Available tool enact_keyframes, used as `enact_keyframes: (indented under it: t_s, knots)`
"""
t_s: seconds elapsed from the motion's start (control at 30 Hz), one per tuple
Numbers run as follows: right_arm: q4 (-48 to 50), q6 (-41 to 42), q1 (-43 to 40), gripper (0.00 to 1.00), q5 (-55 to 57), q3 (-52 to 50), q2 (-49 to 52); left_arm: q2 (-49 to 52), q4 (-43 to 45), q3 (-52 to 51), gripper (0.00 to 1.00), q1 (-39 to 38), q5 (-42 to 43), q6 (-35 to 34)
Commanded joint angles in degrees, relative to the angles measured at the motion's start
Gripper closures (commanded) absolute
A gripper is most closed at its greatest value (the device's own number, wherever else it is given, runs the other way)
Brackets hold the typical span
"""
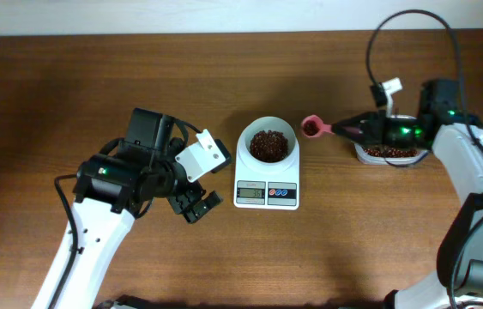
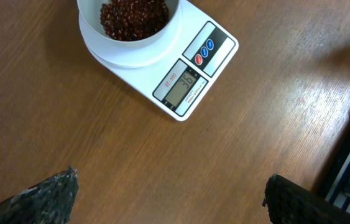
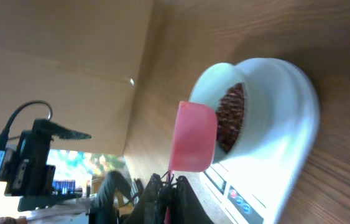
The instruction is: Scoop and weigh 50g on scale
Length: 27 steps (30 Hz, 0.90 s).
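The white scale (image 1: 267, 176) stands mid-table with its round bowl (image 1: 268, 143) holding dark red-brown beans (image 1: 268, 145). In the left wrist view the scale (image 2: 187, 68), its lit display (image 2: 182, 85) and the beans (image 2: 134, 15) lie ahead of my open left gripper (image 2: 170, 193), whose fingertips (image 2: 53, 193) hover over bare wood. My left gripper (image 1: 196, 202) sits left of the scale. My right gripper (image 1: 353, 130) is shut on the handle of a pink scoop (image 1: 312, 127), held level just right of the bowl with beans in its cup. The right wrist view shows the scoop (image 3: 193, 137) beside the bowl (image 3: 255, 106).
A clear tub (image 1: 387, 152) of beans stands at the right, under my right arm. A black cable (image 1: 413, 26) loops above it. The table's far edge meets a pale wall along the top.
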Motion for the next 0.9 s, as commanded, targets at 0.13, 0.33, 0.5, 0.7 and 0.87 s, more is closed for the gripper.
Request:
enact_keyframes:
  t_s: [0.13, 0.33, 0.5, 0.7, 0.87]
  knots:
    - [5.9, -0.3, 8.1, 0.96, 4.5, 0.7, 0.3, -0.7, -0.1, 0.9, 0.01, 0.2, 0.8, 1.1]
    - [11.1, -5.1, 12.7, 0.96, 15.6, 0.8, -0.4, -0.7, -0.1, 0.9, 0.01, 0.2, 0.8, 1.1]
    - [10.9, -8.2, 16.0, 0.96, 23.5, 1.0, -4.0, -0.7, -0.1, 0.9, 0.01, 0.2, 0.9, 1.1]
    - [10.8, -10.2, 23.4, 0.96, 42.6, 1.0, -10.6, -0.7, -0.1, 0.9, 0.01, 0.2, 0.8, 1.1]
    - [10.8, -11.5, 26.6, 0.96, 48.5, 1.0, -14.4, -0.7, 0.0, 0.9, 0.01, 0.2, 0.8, 1.1]
